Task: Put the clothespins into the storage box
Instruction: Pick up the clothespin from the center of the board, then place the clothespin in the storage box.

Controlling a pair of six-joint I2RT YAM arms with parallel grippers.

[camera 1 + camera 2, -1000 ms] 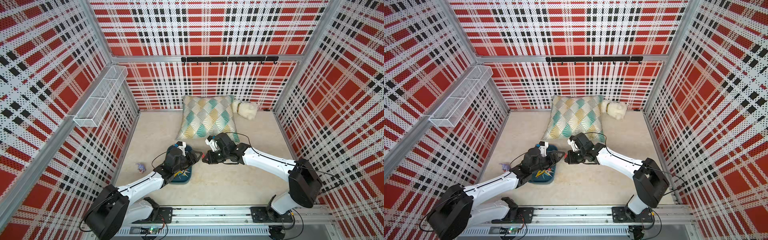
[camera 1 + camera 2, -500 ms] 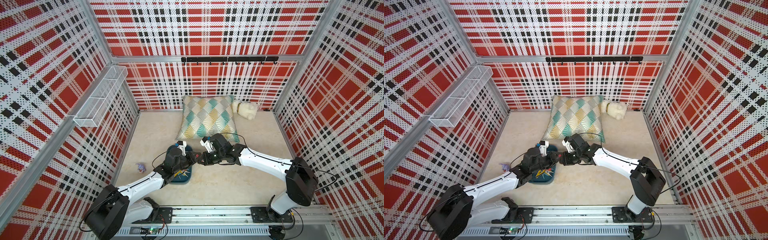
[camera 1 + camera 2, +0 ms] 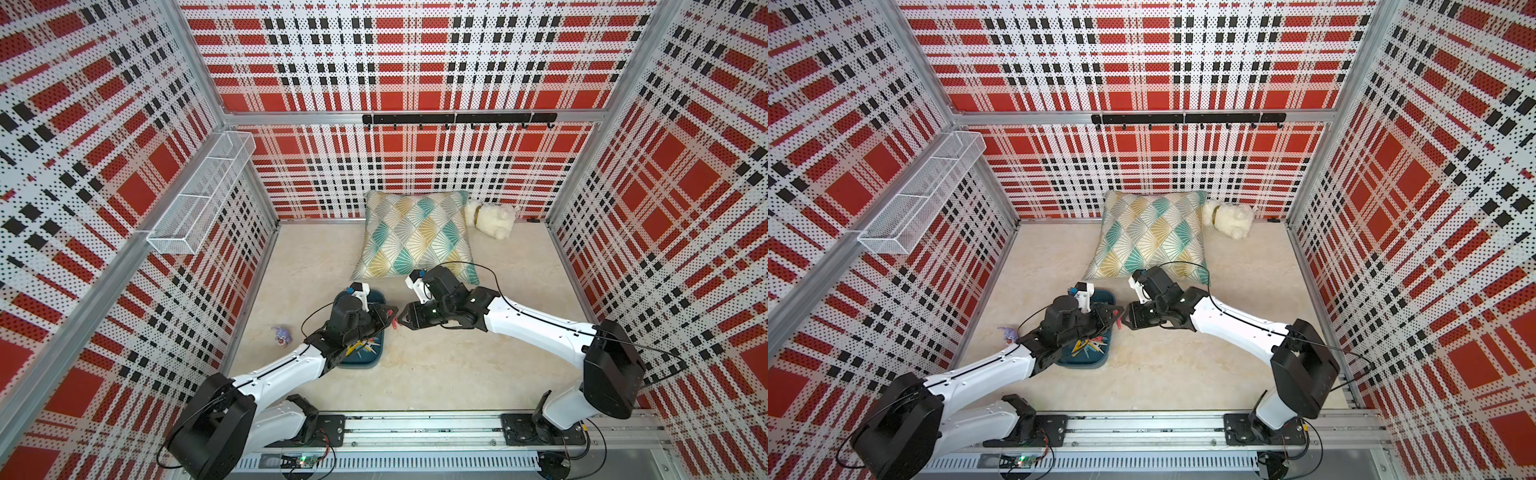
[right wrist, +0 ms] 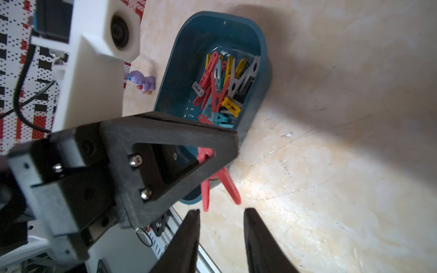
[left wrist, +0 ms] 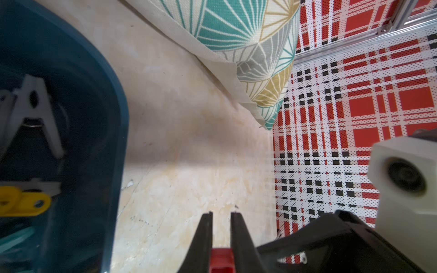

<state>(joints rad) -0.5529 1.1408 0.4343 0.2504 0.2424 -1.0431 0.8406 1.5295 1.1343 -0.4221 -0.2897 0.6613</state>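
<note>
Plaid-walled cell (image 3: 415,62), beige floor (image 3: 457,374): both grippers meet beside the storage box.
I see the cushion (image 3: 415,237) against the back wall and the storage box (image 4: 189,47) on the floor in front of it, with a pile of clothespins (image 4: 220,85) inside. Left gripper (image 5: 221,216) is clamped on a red clothespin (image 4: 230,186) just off the box rim. Right gripper (image 4: 221,210) has its jaws apart, tips just beside the peg's legs. I can't tell if they touch.
</note>
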